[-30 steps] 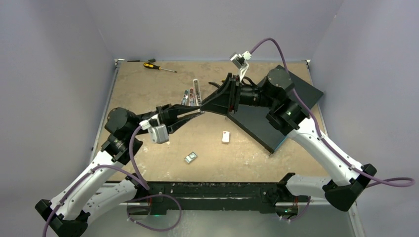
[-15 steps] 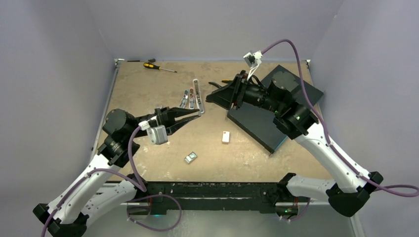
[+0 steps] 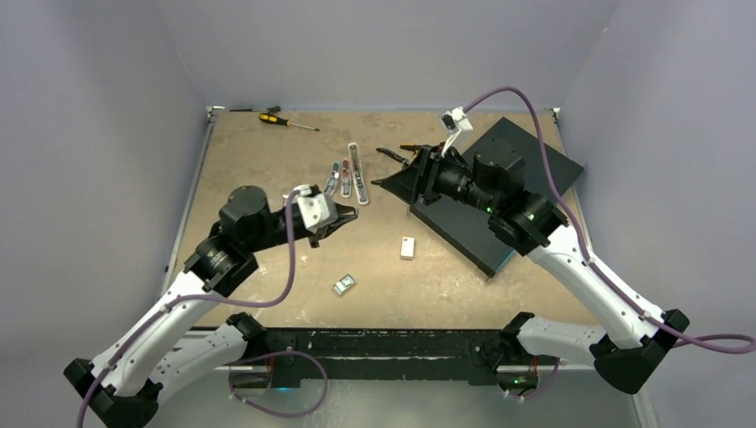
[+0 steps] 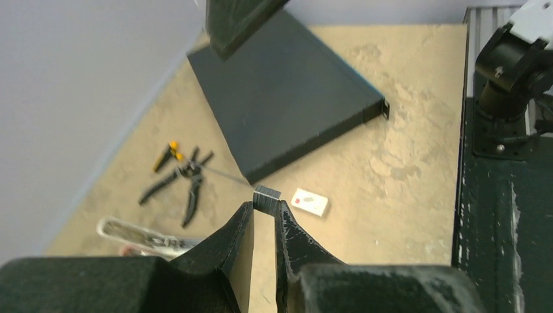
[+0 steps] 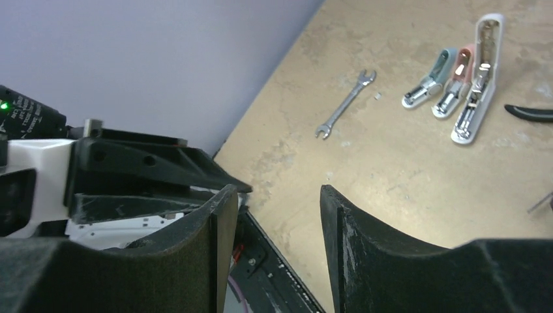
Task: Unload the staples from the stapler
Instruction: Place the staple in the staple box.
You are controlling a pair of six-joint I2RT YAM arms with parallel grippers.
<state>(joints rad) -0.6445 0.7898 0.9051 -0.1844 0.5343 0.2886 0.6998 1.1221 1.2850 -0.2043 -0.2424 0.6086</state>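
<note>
Loose box (image 3: pixel 344 284): one small box of staples, lying on the counter (image 3: pixel 464 294) near the front edge.
Left jaws: pinching a strip of staples; parted from the right jaws in the air within the last second.
Right jaws: spread, empty, likewise withdrawn.
Stapler: the large white one of three, open; extraction apparently done, drop-off remains.

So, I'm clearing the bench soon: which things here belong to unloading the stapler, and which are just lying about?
Job in hand: open stapler; staples pinched in the left fingers; small box of staples.
Lying about: screwdriver; pliers; wrench; white box; black board.
</note>
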